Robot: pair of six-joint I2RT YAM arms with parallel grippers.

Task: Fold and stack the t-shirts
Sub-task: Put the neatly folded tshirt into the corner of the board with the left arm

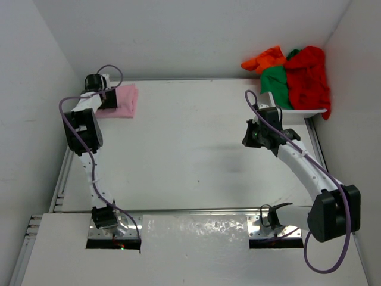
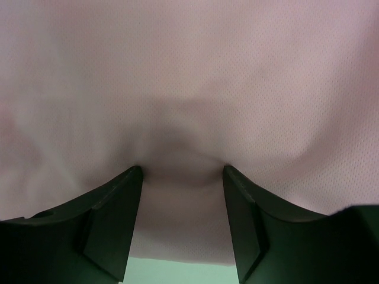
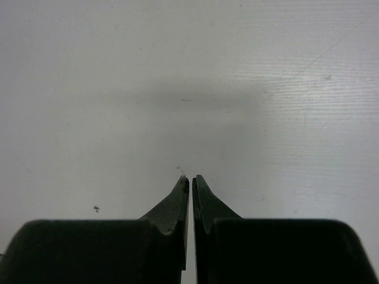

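Top external view: the left arm [image 1: 83, 128] rises from its base at the near edge and reaches to the far left corner of the table [image 1: 190, 149]. There the left gripper [image 1: 106, 95] sits at the near left edge of the pink t-shirt [image 1: 123, 101], which lies folded into a small rectangle. The right arm [image 1: 303, 164] leans forward and inward over the right half of the table, and the right gripper [image 1: 251, 136] hangs over bare tabletop, well apart from any cloth. A white basket [image 1: 300, 111] stands in the far right corner. It holds the red t-shirt [image 1: 308, 74], heaped and spilling over the right rim, the green t-shirt [image 1: 275, 83] beside it on the left, and the orange t-shirt [image 1: 266, 59] bunched at the back.

Left wrist view: the left gripper [image 2: 182, 170] has its fingers [image 2: 115, 207] spread apart, tips against the pink t-shirt [image 2: 189, 77], with a shallow dimple in the cloth between them.

Right wrist view: the right gripper [image 3: 190, 177] has its fingers pressed together with nothing between them, above the table [image 3: 189, 71].
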